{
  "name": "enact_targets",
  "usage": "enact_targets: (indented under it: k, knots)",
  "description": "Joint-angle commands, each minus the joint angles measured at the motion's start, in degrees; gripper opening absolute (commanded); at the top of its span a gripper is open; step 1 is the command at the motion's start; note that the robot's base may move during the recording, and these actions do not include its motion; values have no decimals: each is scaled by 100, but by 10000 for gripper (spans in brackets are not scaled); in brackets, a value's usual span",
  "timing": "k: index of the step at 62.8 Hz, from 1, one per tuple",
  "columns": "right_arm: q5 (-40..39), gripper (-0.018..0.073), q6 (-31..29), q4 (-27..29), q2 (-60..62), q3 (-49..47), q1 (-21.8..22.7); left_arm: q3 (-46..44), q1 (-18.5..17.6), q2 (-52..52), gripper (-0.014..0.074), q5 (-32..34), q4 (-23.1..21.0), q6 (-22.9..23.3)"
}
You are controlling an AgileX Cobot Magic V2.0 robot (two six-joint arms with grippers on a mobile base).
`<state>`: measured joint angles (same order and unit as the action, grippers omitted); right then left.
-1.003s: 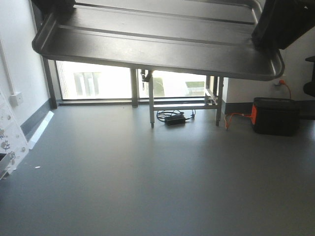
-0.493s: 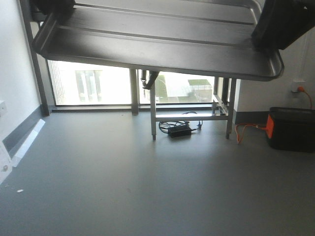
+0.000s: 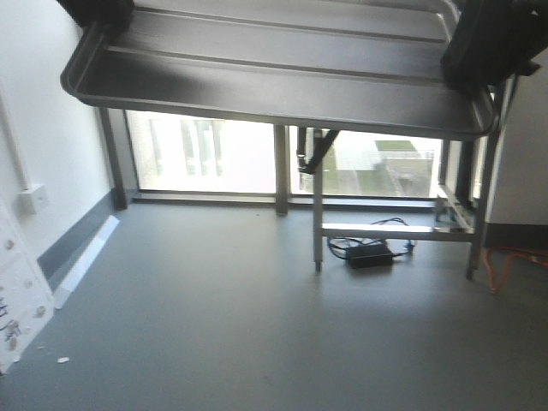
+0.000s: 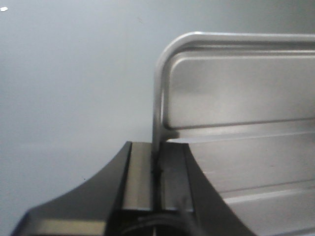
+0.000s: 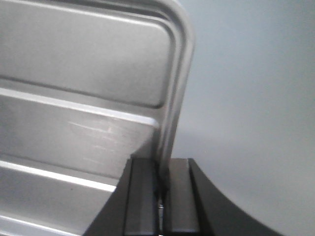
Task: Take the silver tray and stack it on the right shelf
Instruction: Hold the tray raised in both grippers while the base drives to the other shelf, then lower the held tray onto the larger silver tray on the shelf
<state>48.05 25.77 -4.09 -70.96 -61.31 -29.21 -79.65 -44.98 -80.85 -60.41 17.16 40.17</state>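
Front view: the silver tray [image 3: 282,86] hung in the air across the top, spanning from the left gripper [image 3: 96,10] to the right gripper [image 3: 495,38], well above the grey floor [image 3: 257,325] and a steel frame [image 3: 394,231] by the window.

Left wrist view: the black fingers [image 4: 140,179] were pinched on the tray's side rim, the tray running out to their right.

Right wrist view: the fingers [image 5: 142,196] clamped the opposite rim, the tray lying to their left.

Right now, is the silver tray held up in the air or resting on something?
Held up. The left gripper and right gripper each pinch an end rim of the silver tray, with only floor beneath.
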Motion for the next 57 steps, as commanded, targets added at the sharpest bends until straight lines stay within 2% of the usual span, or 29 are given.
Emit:
enact_targets:
  k: [1,57]
  knots:
    - [-244,57,-153,-97,153,-197,5,-201,-32,214,-93,227,218,34]
    - [-244,57,-153,-97,153,-197,5,-201,-32,-192,-93,227,195,34]
